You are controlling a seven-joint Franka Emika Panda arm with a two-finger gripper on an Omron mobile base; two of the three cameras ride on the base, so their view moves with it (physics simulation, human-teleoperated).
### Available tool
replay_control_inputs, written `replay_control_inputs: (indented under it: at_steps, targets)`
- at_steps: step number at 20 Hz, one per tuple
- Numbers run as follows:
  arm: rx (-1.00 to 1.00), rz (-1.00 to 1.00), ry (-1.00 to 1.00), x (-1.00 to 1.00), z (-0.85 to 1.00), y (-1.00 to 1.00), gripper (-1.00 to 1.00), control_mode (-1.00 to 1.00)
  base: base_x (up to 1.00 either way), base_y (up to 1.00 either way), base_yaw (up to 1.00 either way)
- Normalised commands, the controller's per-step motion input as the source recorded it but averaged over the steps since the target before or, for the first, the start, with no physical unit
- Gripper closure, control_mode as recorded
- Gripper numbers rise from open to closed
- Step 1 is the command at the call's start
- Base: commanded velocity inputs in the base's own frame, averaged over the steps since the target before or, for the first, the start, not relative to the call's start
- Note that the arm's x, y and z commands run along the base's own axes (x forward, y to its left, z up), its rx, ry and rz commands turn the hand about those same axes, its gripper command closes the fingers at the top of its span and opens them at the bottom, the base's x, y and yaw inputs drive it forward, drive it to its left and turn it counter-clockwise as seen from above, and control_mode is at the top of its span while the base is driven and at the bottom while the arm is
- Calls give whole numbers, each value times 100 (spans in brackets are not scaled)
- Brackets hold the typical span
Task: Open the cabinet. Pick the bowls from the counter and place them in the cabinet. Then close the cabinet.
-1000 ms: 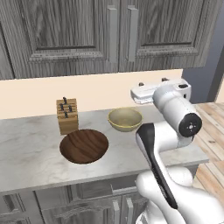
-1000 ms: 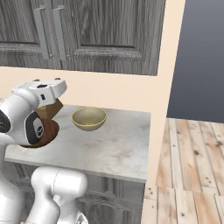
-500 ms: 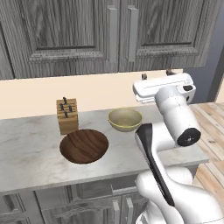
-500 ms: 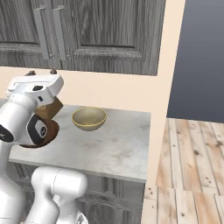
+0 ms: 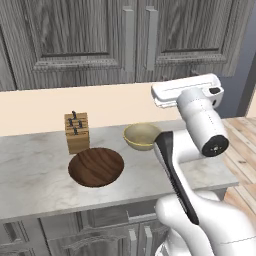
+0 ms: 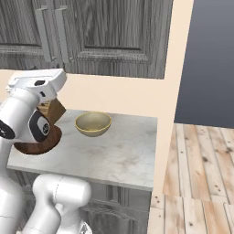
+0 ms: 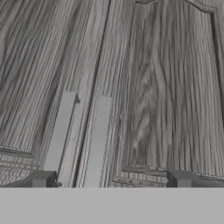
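Two panelled doors of the dark grey cabinet (image 5: 135,40) fill the wall above, both shut, their long vertical bar handles (image 7: 59,131) standing side by side at the middle seam. Below it runs the pale marbled tabletop (image 5: 40,175), ending at a thick edge on the right, where wooden floor boards (image 6: 196,183) begin. The white arm rises in front of the tabletop, its hand lifted up to the lower part of the cabinet doors and pointed at them. On the slab, the wide dark brown wooden bowl (image 5: 96,166) sits toward the front, and the smaller beige-tan bowl (image 5: 142,136) sits behind it to the right, the two apart from each other. A small wooden knife block (image 5: 76,132) stands just behind the brown bowl, near the wall. Smallest of all, the end effector (image 7: 110,180) has its two dark tips spread wide with nothing between them, aimed at the doors just right of the handles.
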Motion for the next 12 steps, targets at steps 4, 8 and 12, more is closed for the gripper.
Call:
replay_control_inputs:
  at_steps: [4, 8, 12]
  targets:
    - [0, 0, 0, 29, 0, 0, -100, -100, 0, 0, 0]
    - [0, 0, 0, 38, 0, 0, -100, -100, 0, 0, 0]
    - [0, 0, 2, 42, 0, 0, -100, -100, 0, 0, 0]
